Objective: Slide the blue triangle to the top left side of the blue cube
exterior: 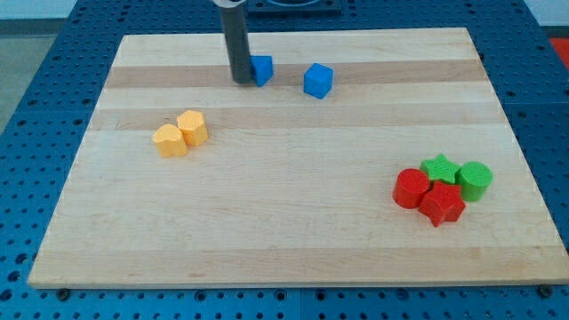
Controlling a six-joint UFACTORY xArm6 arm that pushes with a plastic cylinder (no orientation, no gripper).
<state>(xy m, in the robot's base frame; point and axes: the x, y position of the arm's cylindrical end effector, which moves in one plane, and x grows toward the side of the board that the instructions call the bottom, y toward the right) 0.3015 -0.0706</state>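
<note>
Board [293,222]: pale wooden top, lying on a blue perforated bench [27,107]. No brand, label or legible writing on any item.

Rod [236,40]: dark, upright, entering from the view's top. My tip [241,81] rests on the board at upper centre-left, touching the left face of the blue triangle. The arm carries no gripper, so there is nothing to open or close; the rod only presses sideways.

Blue triangle [261,69]: upper part of the board, just right of my tip, partly hidden by the rod. Only its right portion shows, so its pointing direction and long axis cannot be told.

Blue cube [317,80]: right of the triangle and slightly lower in the view, near it but apart, with bare board between. One corner is turned toward the view's bottom.

Yellow pair: two yellow blocks, touching, at the view's left-centre; one [169,140] lower left, the other [192,128] upper right. Shapes rounded, not clearly made out.

Red-green cluster, view's lower right, pieces touching: red cylinder [411,188] at left; red star [442,204] at the bottom; green star [439,168] at the top; green cylinder [474,180] at right.
</note>
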